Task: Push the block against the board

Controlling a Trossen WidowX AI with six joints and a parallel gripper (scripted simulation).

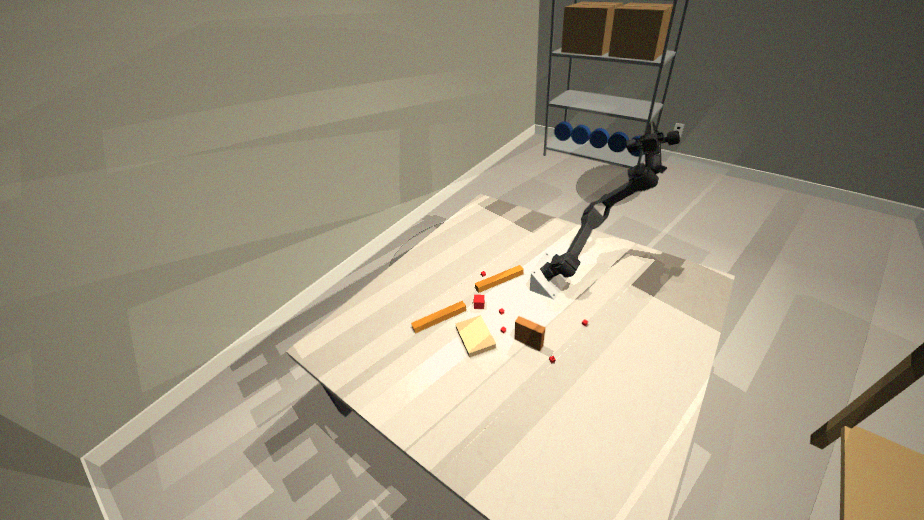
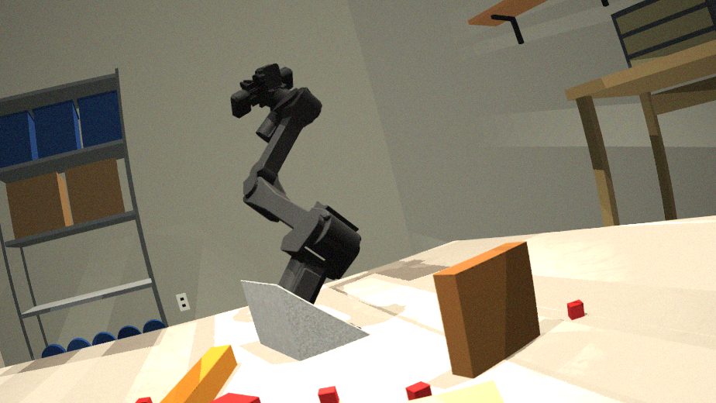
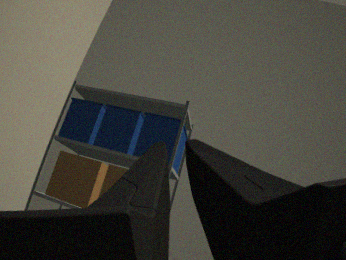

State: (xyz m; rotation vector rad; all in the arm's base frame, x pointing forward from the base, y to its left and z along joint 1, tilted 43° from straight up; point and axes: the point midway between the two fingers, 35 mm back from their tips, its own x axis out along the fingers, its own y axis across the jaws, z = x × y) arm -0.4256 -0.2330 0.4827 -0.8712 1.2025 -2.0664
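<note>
A brown square block (image 1: 529,333) (image 2: 488,310) stands upright on its narrow edge on the table. The pale yellow board (image 1: 475,335) (image 2: 476,394) lies flat beside it, to its left in the top view. A gap separates the two; they do not touch. In the exterior view most of the board is cut off by the lower frame edge. My gripper (image 1: 651,129) (image 2: 249,86) (image 3: 174,151) is shut, with a narrow gap between the fingertips and nothing held. It is raised high, far from both parts, and points toward the shelving. Neither part shows in the wrist view.
Two orange bars (image 1: 439,316) (image 1: 499,278) lie left of and behind the board. A red cube (image 1: 479,302) sits near their ends. Several tiny red cubes, one (image 1: 552,358) near the brown block, are scattered about. A grey wedge (image 1: 543,285) (image 2: 295,320) stands by the arm's base.
</note>
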